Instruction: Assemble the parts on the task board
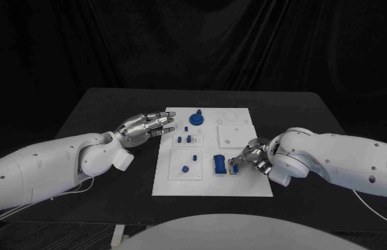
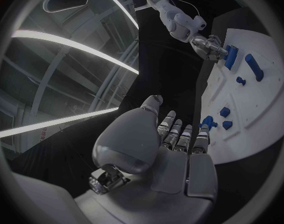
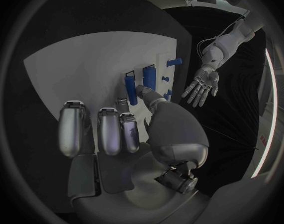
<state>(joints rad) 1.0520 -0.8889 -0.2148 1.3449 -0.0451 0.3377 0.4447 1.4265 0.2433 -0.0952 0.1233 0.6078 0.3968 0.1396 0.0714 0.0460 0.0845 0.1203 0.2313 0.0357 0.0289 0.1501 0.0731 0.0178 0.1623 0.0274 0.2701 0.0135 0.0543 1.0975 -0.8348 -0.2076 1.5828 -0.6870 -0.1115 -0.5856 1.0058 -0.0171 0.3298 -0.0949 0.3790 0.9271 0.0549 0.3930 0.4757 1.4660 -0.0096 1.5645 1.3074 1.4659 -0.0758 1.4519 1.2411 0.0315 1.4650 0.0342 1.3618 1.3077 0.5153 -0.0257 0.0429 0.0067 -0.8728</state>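
Blue parts (image 1: 219, 165) on white task board (image 1: 211, 187)

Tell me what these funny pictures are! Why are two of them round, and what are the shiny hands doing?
It is a robot with two white arms and silver hands. One picture comes from a camera on its head, looking down at a black table. The round ones come from cameras on its wrists. On the table lies a white task board with small blue parts, like a round blue knob. The left hand holds nothing, fingers spread beside the board. The right hand reaches over the board, fingertips near a tall blue block; I can't tell whether it grips anything.
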